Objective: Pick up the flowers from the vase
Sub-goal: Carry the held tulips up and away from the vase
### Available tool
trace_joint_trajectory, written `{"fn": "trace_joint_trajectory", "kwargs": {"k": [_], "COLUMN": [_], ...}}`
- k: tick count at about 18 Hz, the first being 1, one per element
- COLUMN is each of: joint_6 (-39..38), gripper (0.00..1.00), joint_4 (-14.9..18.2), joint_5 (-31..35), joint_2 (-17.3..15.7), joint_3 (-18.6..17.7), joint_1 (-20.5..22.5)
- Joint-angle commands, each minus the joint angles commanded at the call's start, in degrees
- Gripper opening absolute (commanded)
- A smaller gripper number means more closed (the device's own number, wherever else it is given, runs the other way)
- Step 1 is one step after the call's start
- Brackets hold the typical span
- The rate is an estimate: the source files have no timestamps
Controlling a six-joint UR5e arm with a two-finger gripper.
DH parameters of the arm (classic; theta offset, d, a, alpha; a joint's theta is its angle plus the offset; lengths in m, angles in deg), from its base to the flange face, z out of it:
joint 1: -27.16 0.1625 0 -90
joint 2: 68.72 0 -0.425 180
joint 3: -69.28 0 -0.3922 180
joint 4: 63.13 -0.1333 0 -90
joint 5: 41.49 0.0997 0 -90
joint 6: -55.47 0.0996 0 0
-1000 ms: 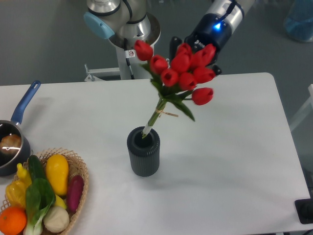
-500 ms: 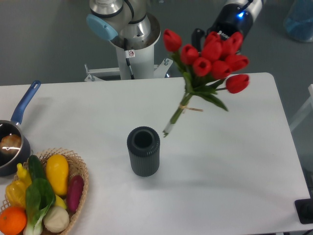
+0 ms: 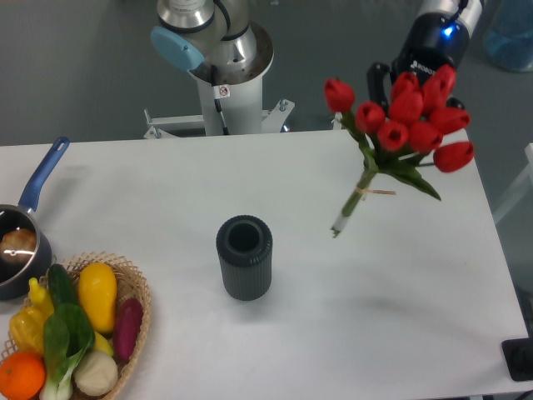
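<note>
I see my gripper (image 3: 414,82) clamped on the bunch of red tulips (image 3: 405,125), airborne right of the ribbed dark grey vase (image 3: 244,257).

A white table (image 3: 400,317) carries a dark saucepan (image 3: 15,250) with a blue handle at its left edge (something pale brown lies inside). At the front-left corner sits a wicker basket (image 3: 133,287) of vegetables: a yellow squash (image 3: 97,296), a purple aubergine (image 3: 127,327), a green cucumber (image 3: 61,285), leafy greens (image 3: 60,342) and an orange (image 3: 18,375).
</note>
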Motion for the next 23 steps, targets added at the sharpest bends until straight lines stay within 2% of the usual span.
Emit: {"fn": "trace_joint_trajectory", "kwargs": {"k": [2, 4, 18, 23], "joint_6": [1.7, 2.6, 2.6, 2.1], "gripper": [0.25, 0.25, 0.25, 0.25], "joint_4": [0.0, 0.0, 0.2, 0.2], "joint_5": [2.7, 5.1, 4.9, 4.4], "joint_2": [1.4, 1.4, 1.2, 1.1], "joint_3": [1.1, 1.3, -0.3, 0.4], "joint_1": [-0.7, -1.6, -1.9, -2.6]}}
